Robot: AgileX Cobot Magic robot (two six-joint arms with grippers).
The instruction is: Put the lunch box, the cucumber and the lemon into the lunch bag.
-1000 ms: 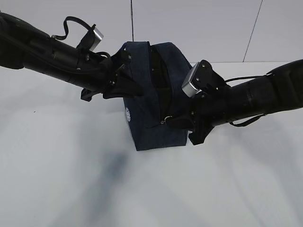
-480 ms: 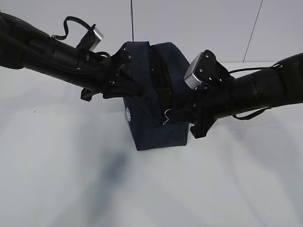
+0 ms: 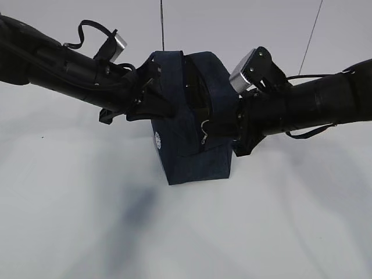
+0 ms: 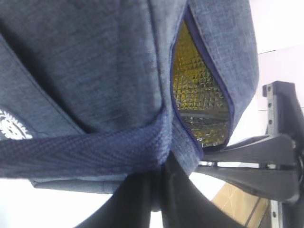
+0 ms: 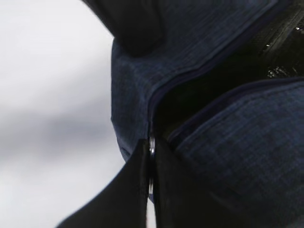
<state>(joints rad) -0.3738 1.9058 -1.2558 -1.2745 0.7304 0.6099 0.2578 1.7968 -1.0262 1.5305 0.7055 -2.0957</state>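
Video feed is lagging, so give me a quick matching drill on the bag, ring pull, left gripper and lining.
Things:
1. bag
2. ring pull
3. left gripper
4. lining

States:
A. shut on the handle strap
B. quilted and shiny, seen through the open zipper
C. pinched in the right gripper
D. dark navy, standing on the table

Pairs: 1-D, 2-C, 3-A, 4-B

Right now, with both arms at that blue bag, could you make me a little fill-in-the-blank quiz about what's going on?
1. The right pincer is shut on the zipper's silver ____.
2. The left pincer is shut on a woven ____ of the lunch bag.
3. Through the gap in the zipper, the bag's lining looks quilted and ____.
4. The white round emblem sits on the bag's ____ side in the exterior view.

Missing words: ring; handle; shiny; left
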